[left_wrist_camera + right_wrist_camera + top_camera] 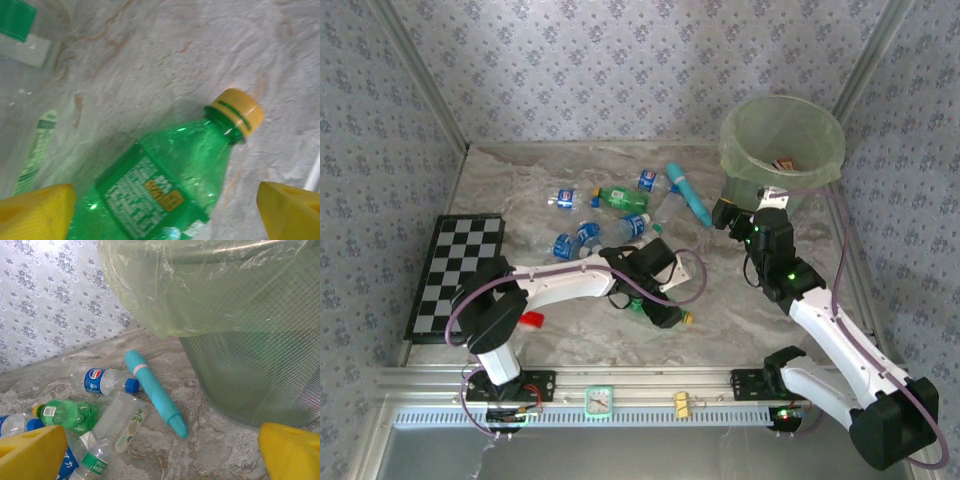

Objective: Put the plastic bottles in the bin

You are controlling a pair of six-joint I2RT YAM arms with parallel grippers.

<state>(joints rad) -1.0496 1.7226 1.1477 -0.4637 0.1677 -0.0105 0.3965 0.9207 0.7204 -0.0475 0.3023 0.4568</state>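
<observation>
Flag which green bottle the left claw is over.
The green bottle nearest the front; the other green bottle lies farther back among blue-labelled bottles.

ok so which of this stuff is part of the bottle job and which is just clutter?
Job:
- green bottles
- clear blue-labelled bottles
- bin

Clutter:
- teal tube
- checkerboard
- red block
- small clock on the front rail
</observation>
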